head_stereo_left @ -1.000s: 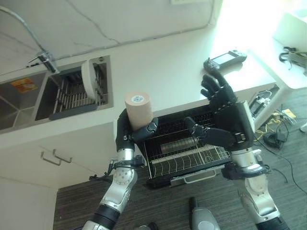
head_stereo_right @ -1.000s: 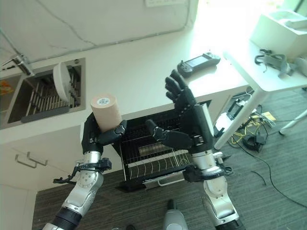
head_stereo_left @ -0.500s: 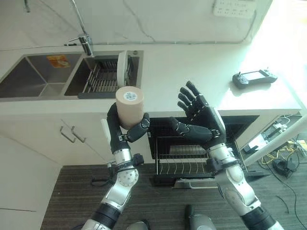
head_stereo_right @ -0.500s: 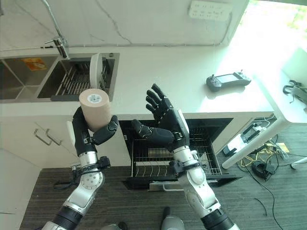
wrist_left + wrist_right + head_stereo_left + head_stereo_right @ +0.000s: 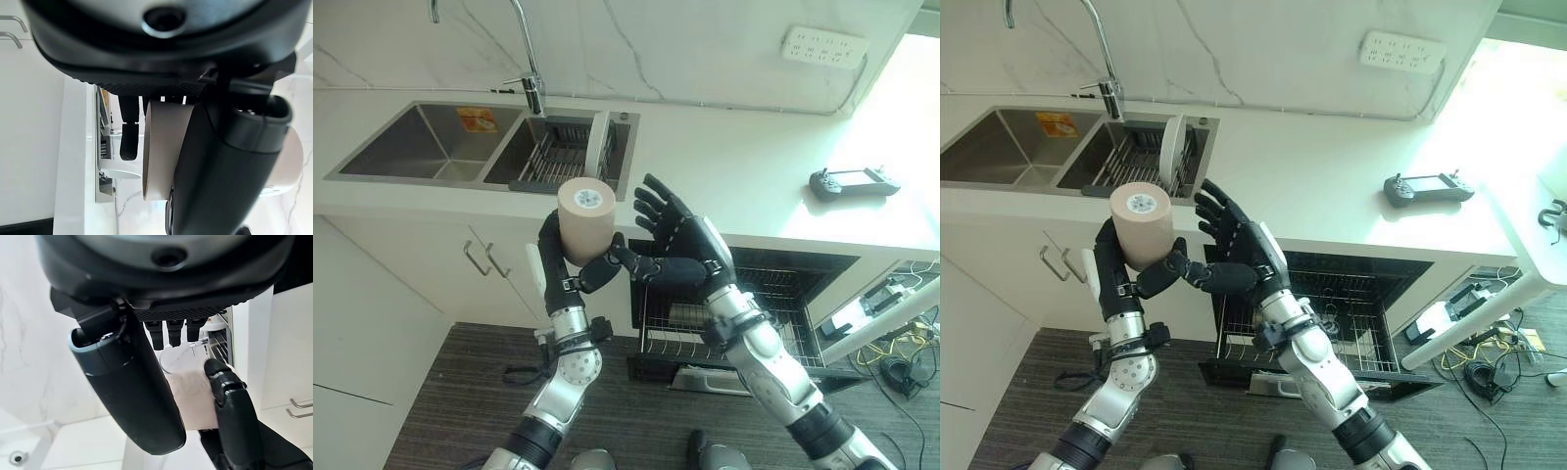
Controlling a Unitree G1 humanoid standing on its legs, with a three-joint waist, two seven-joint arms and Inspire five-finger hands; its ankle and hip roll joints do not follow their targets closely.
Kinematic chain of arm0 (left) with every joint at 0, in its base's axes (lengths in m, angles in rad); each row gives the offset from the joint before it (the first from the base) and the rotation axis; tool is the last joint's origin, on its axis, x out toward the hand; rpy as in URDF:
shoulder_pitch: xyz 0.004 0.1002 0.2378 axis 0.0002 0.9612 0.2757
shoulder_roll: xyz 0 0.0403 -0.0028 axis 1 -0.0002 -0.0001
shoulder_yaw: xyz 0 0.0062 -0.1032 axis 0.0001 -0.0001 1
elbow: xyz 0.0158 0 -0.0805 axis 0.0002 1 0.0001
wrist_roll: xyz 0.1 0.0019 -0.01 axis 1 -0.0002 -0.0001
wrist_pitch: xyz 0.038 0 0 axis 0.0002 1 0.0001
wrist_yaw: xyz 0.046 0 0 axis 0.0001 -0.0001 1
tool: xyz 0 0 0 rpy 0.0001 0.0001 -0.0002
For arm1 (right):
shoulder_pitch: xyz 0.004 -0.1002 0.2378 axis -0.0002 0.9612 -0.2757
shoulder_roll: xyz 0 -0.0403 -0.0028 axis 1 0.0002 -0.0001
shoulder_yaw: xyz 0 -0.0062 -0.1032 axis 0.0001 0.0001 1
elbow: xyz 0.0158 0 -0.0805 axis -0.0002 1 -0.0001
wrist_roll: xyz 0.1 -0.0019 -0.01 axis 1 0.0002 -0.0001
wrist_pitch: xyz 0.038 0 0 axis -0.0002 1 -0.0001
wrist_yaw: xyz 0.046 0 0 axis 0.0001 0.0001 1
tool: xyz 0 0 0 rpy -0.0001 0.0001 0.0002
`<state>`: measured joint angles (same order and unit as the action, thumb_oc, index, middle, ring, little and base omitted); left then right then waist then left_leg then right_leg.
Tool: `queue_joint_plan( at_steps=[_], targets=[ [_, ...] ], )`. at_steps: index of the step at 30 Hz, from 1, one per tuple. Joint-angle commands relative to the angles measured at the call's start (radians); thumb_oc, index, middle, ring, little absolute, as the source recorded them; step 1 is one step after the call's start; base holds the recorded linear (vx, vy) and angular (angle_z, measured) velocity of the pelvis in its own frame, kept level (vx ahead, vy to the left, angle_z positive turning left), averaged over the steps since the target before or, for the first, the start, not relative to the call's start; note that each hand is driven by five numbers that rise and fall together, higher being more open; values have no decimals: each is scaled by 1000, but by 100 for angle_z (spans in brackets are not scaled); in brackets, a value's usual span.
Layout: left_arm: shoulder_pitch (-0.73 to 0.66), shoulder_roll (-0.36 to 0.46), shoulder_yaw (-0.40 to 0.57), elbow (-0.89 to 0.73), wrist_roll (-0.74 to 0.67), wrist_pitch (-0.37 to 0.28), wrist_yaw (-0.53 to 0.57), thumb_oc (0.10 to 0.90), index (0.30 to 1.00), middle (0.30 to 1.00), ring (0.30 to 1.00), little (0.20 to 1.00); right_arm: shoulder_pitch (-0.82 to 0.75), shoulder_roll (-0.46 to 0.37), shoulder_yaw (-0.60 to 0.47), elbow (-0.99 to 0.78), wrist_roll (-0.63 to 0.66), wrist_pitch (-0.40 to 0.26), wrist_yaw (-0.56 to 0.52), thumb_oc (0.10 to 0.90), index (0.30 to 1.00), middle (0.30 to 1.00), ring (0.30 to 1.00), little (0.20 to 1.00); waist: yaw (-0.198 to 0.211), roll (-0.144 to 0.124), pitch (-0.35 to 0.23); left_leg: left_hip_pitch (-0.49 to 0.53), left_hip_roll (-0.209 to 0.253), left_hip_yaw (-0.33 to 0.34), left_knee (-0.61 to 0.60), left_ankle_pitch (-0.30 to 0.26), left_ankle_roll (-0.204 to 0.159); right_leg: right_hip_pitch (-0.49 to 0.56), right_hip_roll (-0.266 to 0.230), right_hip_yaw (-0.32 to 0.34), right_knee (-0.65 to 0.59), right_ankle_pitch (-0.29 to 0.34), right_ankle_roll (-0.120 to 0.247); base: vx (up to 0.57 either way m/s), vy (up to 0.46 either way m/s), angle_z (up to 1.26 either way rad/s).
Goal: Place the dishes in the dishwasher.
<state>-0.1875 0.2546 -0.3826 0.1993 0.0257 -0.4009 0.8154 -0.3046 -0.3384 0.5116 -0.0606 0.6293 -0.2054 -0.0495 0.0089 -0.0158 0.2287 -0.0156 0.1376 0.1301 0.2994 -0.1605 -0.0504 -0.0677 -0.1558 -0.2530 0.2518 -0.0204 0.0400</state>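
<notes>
My left hand (image 5: 554, 266) is shut on a beige cup (image 5: 584, 217) held bottom up at chest height in front of the counter edge; its thumb (image 5: 222, 166) wraps the cup's wall (image 5: 161, 147). My right hand (image 5: 691, 251) is open with fingers spread, just right of the cup (image 5: 191, 387), its thumb reaching toward the left hand's thumb. Whether it touches the cup I cannot tell. Below the counter the dishwasher's wire rack (image 5: 1356, 315) is pulled out, under and to the right of both hands. A white plate (image 5: 598, 147) stands on edge in the sink's dish rack.
A double sink (image 5: 431, 147) with a tall faucet (image 5: 530, 86) lies at the back left. A handheld controller (image 5: 848, 181) rests on the white counter (image 5: 734, 166) at the right. Cabinet handles (image 5: 484, 259) are left of my arm. A white table edge (image 5: 1528, 284) sits at the far right.
The camera has turned, shifting the whole scene. My right hand has closed in on the cup from the right. The left hand still holds the cup upright-inverted.
</notes>
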Motion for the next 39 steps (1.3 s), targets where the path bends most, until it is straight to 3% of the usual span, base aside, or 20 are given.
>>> queue_joint_plan(
  at_steps=[1, 22, 34, 39],
  targets=[
    [-138, 16, -48, -22, 109, -93, -12, 400, 300, 300, 300, 300, -123, 56, -35, -37, -34, -75, -4, 800, 900, 900, 900, 900, 17, -10, -52, 6, 31, 14, 1, -89, 10, 85, -52, 13, 48, -233, 55, 11, -15, 9],
    [-196, 10, -139, 77, 186, -115, 4, 400, 300, 300, 300, 300, -272, 124, 52, 142, -37, 38, -26, 800, 900, 900, 900, 900, 58, -15, -44, 2, 19, -24, 1, -86, 11, 91, -50, 19, 48, -228, 56, 4, -1, 1],
    [-212, 1, -178, 98, 175, -102, -10, 400, 300, 300, 300, 300, -329, 156, 68, 189, -48, 8, -51, 800, 900, 900, 900, 900, 70, -18, -34, 4, 14, -35, 1, -85, 14, 93, -50, 20, 48, -224, 56, 16, -11, 3],
    [-216, 3, -188, 109, 204, -83, 44, 400, 300, 300, 300, 300, -361, 161, 74, 196, -37, 18, -65, 800, 900, 900, 900, 900, 75, -20, -32, 6, 11, -37, 1, -86, 16, 95, -49, 24, 48, -223, 55, 5, -2, 1]
  ],
)
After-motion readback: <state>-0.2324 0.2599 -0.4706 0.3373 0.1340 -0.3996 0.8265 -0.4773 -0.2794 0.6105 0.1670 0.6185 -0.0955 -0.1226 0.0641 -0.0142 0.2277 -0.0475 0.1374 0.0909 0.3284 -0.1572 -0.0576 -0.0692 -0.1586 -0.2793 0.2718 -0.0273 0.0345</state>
